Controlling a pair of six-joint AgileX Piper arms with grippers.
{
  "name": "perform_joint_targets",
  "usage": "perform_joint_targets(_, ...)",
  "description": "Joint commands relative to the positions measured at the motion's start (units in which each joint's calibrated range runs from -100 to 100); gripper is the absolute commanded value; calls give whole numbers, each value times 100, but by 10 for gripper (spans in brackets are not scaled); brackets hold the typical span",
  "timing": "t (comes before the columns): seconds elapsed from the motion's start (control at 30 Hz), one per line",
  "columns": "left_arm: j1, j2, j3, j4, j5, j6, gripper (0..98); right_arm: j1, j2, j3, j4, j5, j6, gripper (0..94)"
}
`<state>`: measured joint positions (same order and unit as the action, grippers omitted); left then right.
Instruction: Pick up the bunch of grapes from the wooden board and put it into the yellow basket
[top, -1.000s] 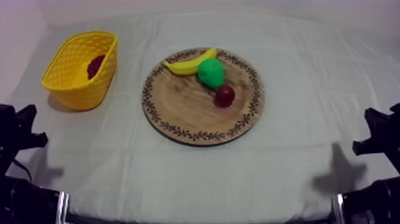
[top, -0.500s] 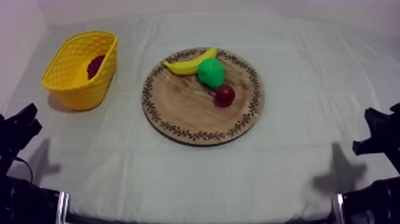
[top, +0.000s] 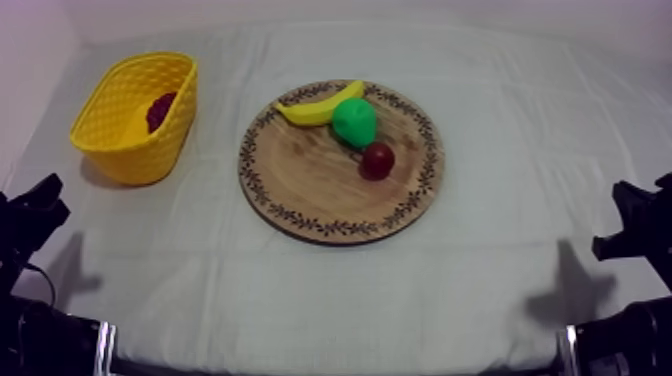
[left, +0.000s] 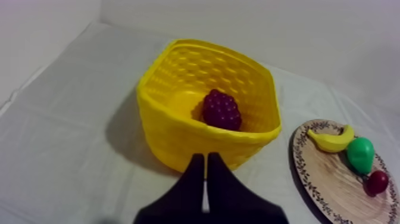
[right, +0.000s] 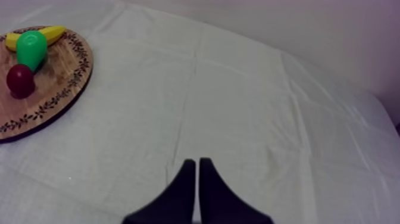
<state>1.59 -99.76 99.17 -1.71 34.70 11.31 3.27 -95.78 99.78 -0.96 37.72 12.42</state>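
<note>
The dark purple bunch of grapes (top: 159, 110) (left: 221, 109) lies inside the yellow basket (top: 118, 135) (left: 178, 140) at the table's far left. The round wooden board (top: 310, 190) (left: 333, 179) (right: 53, 89) in the middle carries a banana (top: 318, 104), a green pear (top: 354, 122) and a small red fruit (top: 377, 160). My left gripper (top: 40, 205) (left: 205, 159) sits low at the left edge, shut on nothing, its fingers together as a wedge just short of the basket's near wall. My right gripper (top: 628, 215) (right: 197, 162) rests low at the right, shut, over bare cloth.
The grey-white cloth (top: 330, 290) covers the table, with open room in front of the board and to its right. The basket stands a short way left of the board.
Between one second ago and half a second ago my left gripper turned a little in place at the table's left edge. Since then nothing has moved.
</note>
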Motion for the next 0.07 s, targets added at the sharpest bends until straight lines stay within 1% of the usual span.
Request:
perform_joint_targets(0.0,-2,2,5,-2,-1,0,0,3,2,-1,0,2,1,3)
perform_joint_targets(0.03,-3,2,5,-2,-1,0,0,3,2,-1,0,2,1,3)
